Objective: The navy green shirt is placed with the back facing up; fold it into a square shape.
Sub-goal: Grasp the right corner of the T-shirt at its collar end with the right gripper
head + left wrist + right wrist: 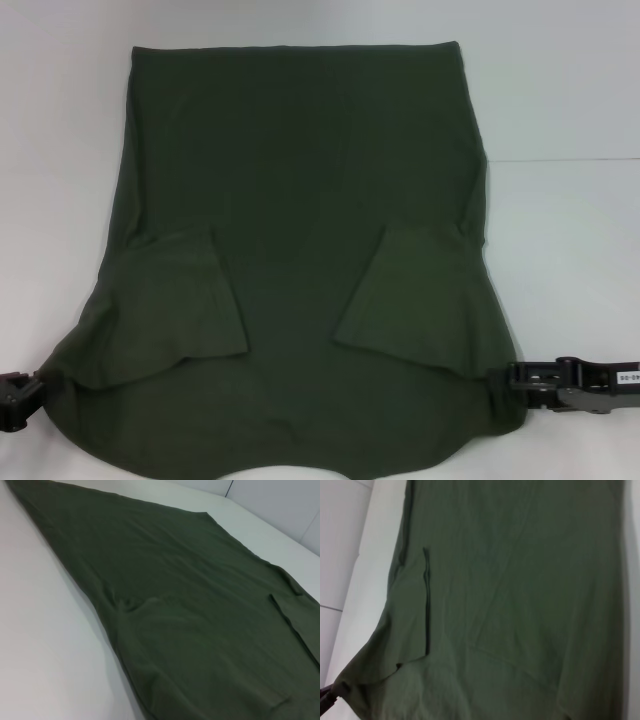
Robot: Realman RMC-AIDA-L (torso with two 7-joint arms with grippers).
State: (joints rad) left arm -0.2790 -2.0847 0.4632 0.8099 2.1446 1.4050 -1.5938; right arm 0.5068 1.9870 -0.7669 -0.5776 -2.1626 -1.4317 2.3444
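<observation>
the navy green shirt (300,230) lies spread back-up on the white worktop (570,90), hem at the far edge, shoulders nearest the robot, and both short sleeves already folded inward onto the back. the left hand (18,395) sits at the near left corner of the cloth, by the shoulder, and the right hand (530,385) sits at the near right corner. each looks pressed against the fabric edge, which bunches slightly toward it; the left hand has a pinch of cloth, but i cannot tell from these views how far the right hand is closed, or whether it holds any.

once both hands have hold, the likely next move is to carry the shoulder edge up and over toward the hem. risks, as i judge them:
- if one hand grips only the top layer or a thin fold, the cloth could slip out partway and the fold would land crooked.
- uneven lifting between the two hands would skew the fold line, giving a trapezoid rather than a square.
- the tucked sleeves lie loose; dragging the fabric instead of lifting it could flip them open.
</observation>
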